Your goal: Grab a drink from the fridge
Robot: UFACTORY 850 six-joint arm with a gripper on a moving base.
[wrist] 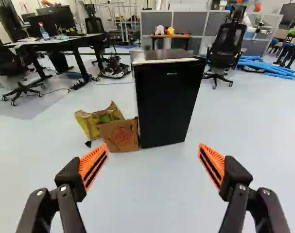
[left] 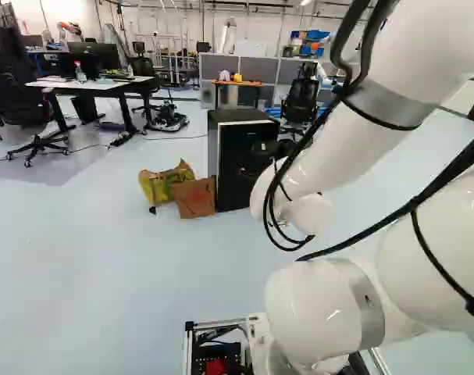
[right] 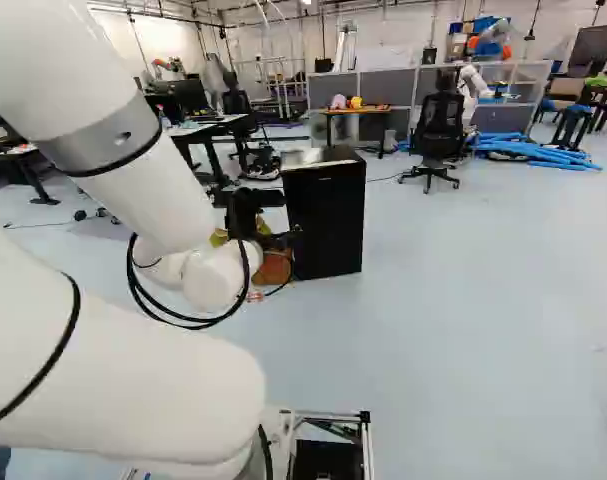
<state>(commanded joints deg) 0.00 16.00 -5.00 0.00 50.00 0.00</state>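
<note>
A black fridge was shown on the pale floor, ahead of the gripper and well apart from it; its upright front was closed. In the wrist view, the two fingers of the gripper were held wide apart, with their orange pads facing across a gap in which nothing was gripped. The white arm was seen extended forward at the right of the left base view, its bent wrist overlapping the view of the fridge's edge. Just beside the fridge, a brown bag was placed upright, with a crumpled yellow-green bag set partly behind it. Beyond the fridge, a small table was positioned before grey partitions; small objects were supported on its top. A black office chair was located near that table, with blue tubes laid on the floor beyond. Another robot was visible behind the chair. At the upper left of the left base view, a bottle was carried by a white-topped desk.
</note>
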